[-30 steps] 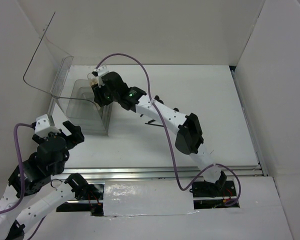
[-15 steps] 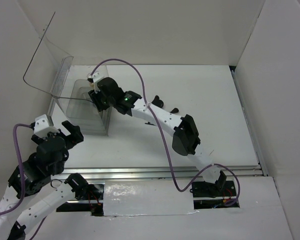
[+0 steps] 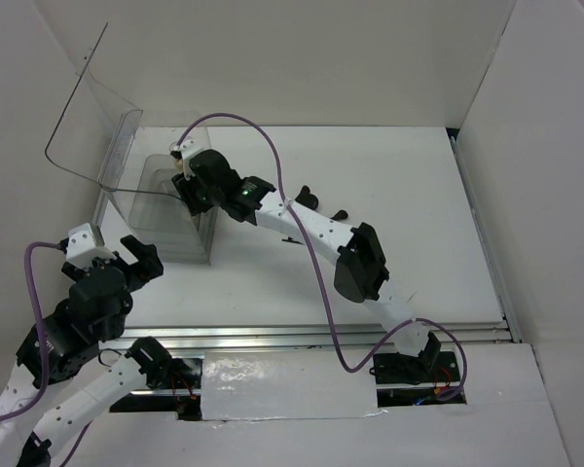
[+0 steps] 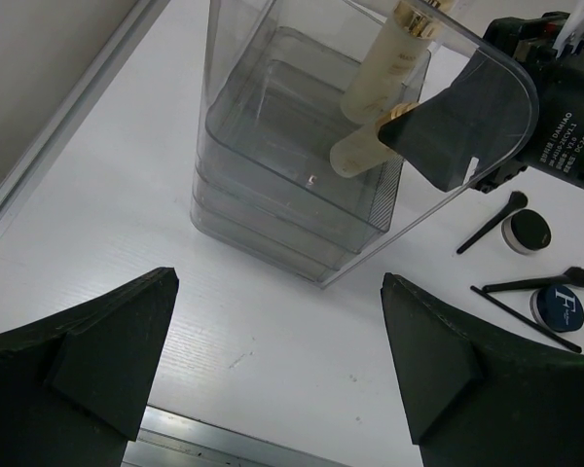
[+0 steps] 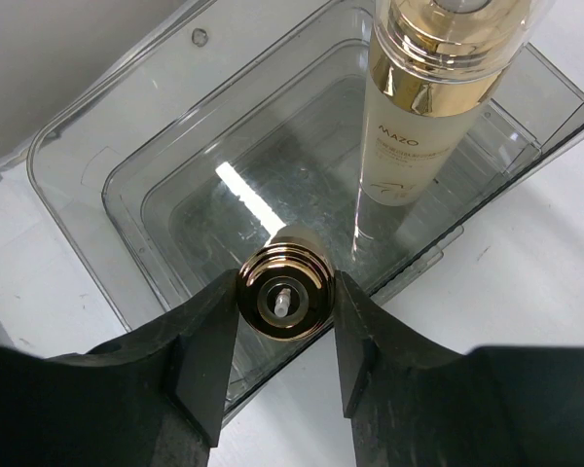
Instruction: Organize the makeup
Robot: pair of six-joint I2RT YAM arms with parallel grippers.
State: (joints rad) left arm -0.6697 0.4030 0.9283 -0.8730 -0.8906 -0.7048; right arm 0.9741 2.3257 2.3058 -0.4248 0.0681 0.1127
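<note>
Right gripper [image 5: 285,313] clamped on top of short bottle [image 5: 283,290], held cap-up inside box [image 4: 263,229] beside tall bottle [image 5: 430,107], probably to stand it; left gripper [image 4: 277,282] spread wide, empty, nearby; compacts [image 4: 529,231], brushes [image 4: 492,222] waiting outside.

COUNT | bottles: 2, tall pale-yellow bottle [image 4: 387,60] and short gold-capped bottle [image 4: 362,148] | round compacts: 2, dark compact [image 4: 528,232] and blue compact [image 4: 557,308] | thin black brushes [image 4: 491,223]: 3 | clear plastic box [image 4: 273,195]: 1 | robot arms: 2, left arm [image 3: 88,321] and right arm [image 3: 321,229]
</note>
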